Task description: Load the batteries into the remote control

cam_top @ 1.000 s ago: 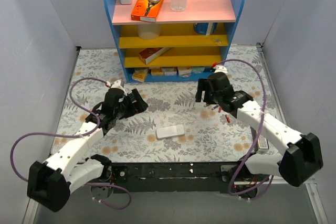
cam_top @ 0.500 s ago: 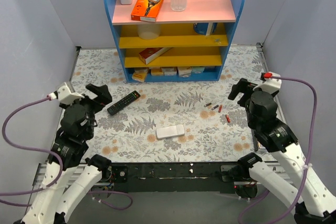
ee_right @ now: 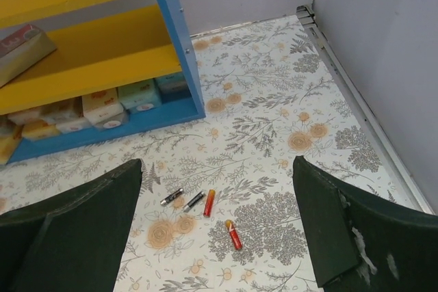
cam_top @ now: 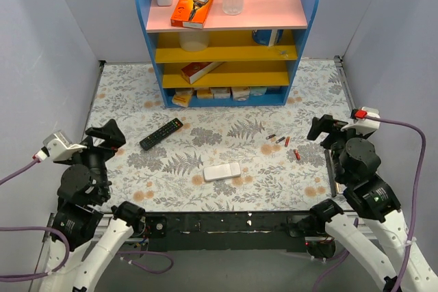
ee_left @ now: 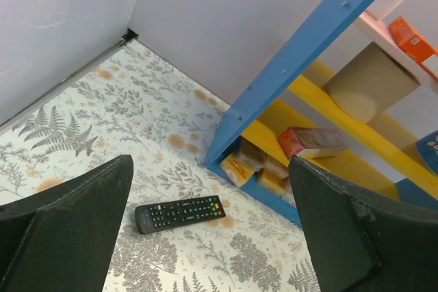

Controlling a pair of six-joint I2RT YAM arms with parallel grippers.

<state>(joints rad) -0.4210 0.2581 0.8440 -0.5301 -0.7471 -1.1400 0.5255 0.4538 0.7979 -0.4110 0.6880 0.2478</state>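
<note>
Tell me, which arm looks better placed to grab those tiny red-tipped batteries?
Right, probably. The small dark, red-ended cylindrical batteries lie close to the open right claw and show in its wrist view; the open left claw sits far off on the other side.

No word or number is legible to me from any of my cameras. From above, the orange razor box [cam_top: 192,6] on the pink top shelf [cam_top: 274,15] carries a dark band of pale lettering near its far end, too small to make out. Through my left wrist camera, the red-and-white carton [ee_left: 311,141] shows only blurred print, and the black remote [ee_left: 180,213] has key markings that are mere specks. Through my right wrist camera, the small boxes [ee_right: 102,107] in the bottom compartment and the batteries [ee_right: 209,203] bear labels I cannot read.
</note>
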